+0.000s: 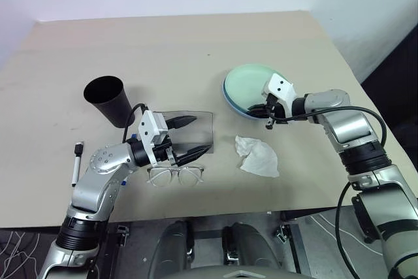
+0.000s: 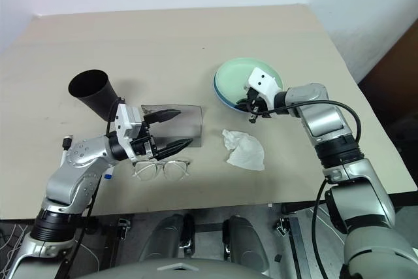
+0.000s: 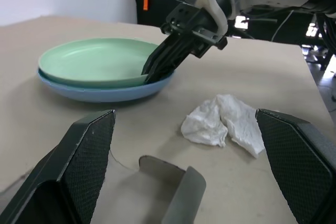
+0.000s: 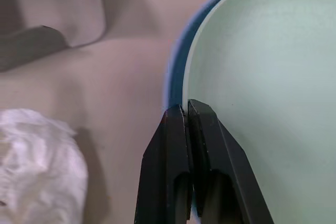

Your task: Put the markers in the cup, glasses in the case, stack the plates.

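In the left eye view, the left gripper (image 1: 187, 136) is hovering with its fingers spread wide above the open grey case (image 1: 193, 129), the glasses (image 1: 175, 175) lying just beside it on the beige desk (image 1: 196, 44). The black cup (image 1: 109, 99) is standing behind that arm, and one marker (image 1: 76, 163) is lying beyond its elbow. In the right wrist view, the right gripper (image 4: 187, 114) is pinching the rim of the mint green plate (image 4: 273, 56), which is sitting on the light blue plate (image 4: 176, 77). A crumpled tissue (image 4: 37, 166) is lying nearby.

Beige tabletop (image 1: 176, 44), cluttered.
On it: cup (image 1: 109, 100), case (image 1: 193, 130), glasses (image 1: 175, 175), marker (image 1: 77, 163), tissue (image 1: 257, 157), stacked plates (image 1: 245, 87).
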{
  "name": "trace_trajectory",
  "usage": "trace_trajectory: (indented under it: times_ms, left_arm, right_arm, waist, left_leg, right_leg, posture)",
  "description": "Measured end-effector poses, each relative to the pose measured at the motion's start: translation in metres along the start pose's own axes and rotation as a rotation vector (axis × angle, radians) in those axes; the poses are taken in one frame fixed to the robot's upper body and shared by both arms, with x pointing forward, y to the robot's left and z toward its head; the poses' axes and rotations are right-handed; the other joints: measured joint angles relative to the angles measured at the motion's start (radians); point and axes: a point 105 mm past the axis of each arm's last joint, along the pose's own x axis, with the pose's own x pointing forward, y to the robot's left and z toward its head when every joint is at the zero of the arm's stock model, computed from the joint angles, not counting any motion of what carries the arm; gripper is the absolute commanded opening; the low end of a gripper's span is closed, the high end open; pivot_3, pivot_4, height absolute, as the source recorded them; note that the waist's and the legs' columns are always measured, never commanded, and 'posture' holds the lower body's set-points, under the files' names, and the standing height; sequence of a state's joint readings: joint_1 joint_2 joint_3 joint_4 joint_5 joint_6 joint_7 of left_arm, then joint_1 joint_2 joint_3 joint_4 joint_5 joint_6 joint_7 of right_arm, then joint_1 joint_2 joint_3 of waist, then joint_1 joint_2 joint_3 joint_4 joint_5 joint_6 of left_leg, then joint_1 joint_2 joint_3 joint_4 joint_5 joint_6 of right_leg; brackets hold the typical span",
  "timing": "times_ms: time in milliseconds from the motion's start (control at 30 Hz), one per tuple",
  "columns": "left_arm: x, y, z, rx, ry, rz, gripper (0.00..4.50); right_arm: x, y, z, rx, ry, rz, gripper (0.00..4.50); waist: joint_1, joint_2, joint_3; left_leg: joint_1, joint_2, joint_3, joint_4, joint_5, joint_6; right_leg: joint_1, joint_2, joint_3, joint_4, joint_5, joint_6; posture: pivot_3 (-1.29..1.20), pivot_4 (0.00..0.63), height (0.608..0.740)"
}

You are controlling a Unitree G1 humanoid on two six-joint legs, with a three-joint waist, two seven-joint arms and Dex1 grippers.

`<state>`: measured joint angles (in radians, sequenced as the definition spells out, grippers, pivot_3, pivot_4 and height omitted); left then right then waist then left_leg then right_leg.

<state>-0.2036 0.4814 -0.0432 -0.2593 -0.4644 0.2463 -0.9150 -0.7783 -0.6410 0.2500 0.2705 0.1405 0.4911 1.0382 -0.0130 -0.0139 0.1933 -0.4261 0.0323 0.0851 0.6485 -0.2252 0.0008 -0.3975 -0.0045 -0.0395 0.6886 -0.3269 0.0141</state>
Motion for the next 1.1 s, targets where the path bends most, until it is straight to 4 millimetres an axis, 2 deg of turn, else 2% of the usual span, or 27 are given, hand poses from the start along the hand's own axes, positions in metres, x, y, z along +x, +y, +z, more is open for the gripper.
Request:
trace_trajectory:
  times_ms: [200, 233, 367, 600, 667, 767, 833, 900, 1000, 1100]
  left_arm:
    - [0.0, -0.001, 0.0, 0.011, -0.004, 0.001, 4.5]
    - [0.0, -0.001, 0.0, 0.012, -0.005, 0.0, 4.5]
    - [0.0, -0.001, 0.0, 0.015, -0.005, -0.007, 4.5]
    - [0.0, -0.001, 0.002, 0.02, -0.008, -0.01, 4.5]
    - [0.001, 0.0, 0.003, 0.023, -0.009, -0.01, 4.5]
    - [0.001, 0.0, 0.003, 0.023, -0.01, -0.008, 4.5]
    - [0.001, 0.0, 0.003, 0.023, -0.009, -0.005, 4.5]
    - [0.001, 0.001, 0.003, 0.023, -0.008, 0.001, 4.5]
    - [0.0, 0.002, 0.004, 0.025, -0.009, 0.005, 4.5]
    - [0.0, 0.003, 0.005, 0.026, -0.011, 0.009, 4.5]
  right_arm:
    - [0.005, 0.005, 0.004, -0.002, -0.015, 0.024, 0.04]
    - [0.005, 0.005, 0.005, -0.004, -0.016, 0.025, 0.25]
    - [0.005, 0.006, 0.005, -0.008, -0.013, 0.027, 1.38]
    - [0.004, 0.005, 0.005, -0.011, -0.013, 0.018, 3.82]
    - [0.0, 0.005, 0.011, 0.008, -0.051, 0.02, 4.48]
    - [-0.019, 0.002, 0.027, 0.052, -0.129, 0.02, 4.48]
    - [-0.036, 0.007, 0.029, 0.052, -0.155, 0.051, 4.48]
    - [-0.048, 0.017, 0.021, 0.082, -0.149, 0.1, 4.48]
    - [-0.055, 0.029, 0.008, 0.144, -0.118, 0.151, 4.48]
    - [-0.057, 0.033, 0.007, 0.167, -0.109, 0.159, 4.48]
  waist:
    - [0.0, 0.0, 0.0]
    - [0.0, 0.0, 0.0]
    - [0.0, 0.0, 0.0]
    - [0.0, 0.0, 0.0]
    - [0.0, 0.0, 0.0]
    - [0.002, 0.0, 0.0]
    - [0.006, 0.0, 0.0]
    - [0.003, 0.0, 0.0]
    - [-0.006, 0.0, 0.0]
    - [-0.006, 0.0, 0.0]
  left_leg:
    - [0.0, 0.0, 0.0, 0.0, 0.0, 0.0]
    - [0.0, 0.0, 0.0, 0.0, 0.0, 0.0]
    - [0.0, 0.0, 0.0, 0.0, 0.0, 0.0]
    - [0.0, 0.0, 0.0, 0.0, 0.0, 0.0]
    - [0.0, 0.0, 0.0, 0.0, 0.0, 0.0]
    - [0.0, 0.0, 0.0, 0.0, 0.0, 0.0]
    - [0.0, 0.0, 0.0, 0.0, -0.001, 0.001]
    - [0.0, -0.001, 0.0, 0.0, -0.001, 0.002]
    - [0.0, -0.002, 0.001, 0.0, -0.001, 0.003]
    - [0.001, -0.001, 0.0, 0.0, -0.001, 0.002]
  right_leg:
    - [0.0, 0.0, 0.0, 0.0, 0.0, 0.0]
    - [0.0, 0.0, 0.0, 0.0, 0.0, 0.0]
    - [0.0, 0.0, 0.0, 0.0, 0.0, 0.0]
    - [0.0, 0.0, 0.0, 0.0, 0.0, 0.0]
    - [0.0, 0.0, 0.0, 0.0, 0.0, 0.0]
    - [0.0, 0.0, 0.0, 0.0, 0.0, 0.0]
    - [0.0, -0.001, -0.001, -0.001, 0.0, 0.0]
    - [0.001, -0.002, -0.001, -0.001, 0.0, 0.0]
    - [0.001, -0.003, 0.0, -0.001, 0.0, 0.001]
    - [0.001, -0.003, -0.001, 0.0, 0.0, 0.001]
  posture:
    - [0.0, 0.15, 0.715]
    - [0.0, 0.15, 0.715]
    - [0.0, 0.15, 0.715]
    - [0.0, 0.15, 0.715]
    - [0.0, 0.15, 0.715]
    - [0.0, 0.15, 0.715]
    - [0.0, 0.15, 0.715]
    - [0.0, 0.15, 0.715]
    - [0.0, 0.15, 0.715]
    - [0.0, 0.15, 0.715]
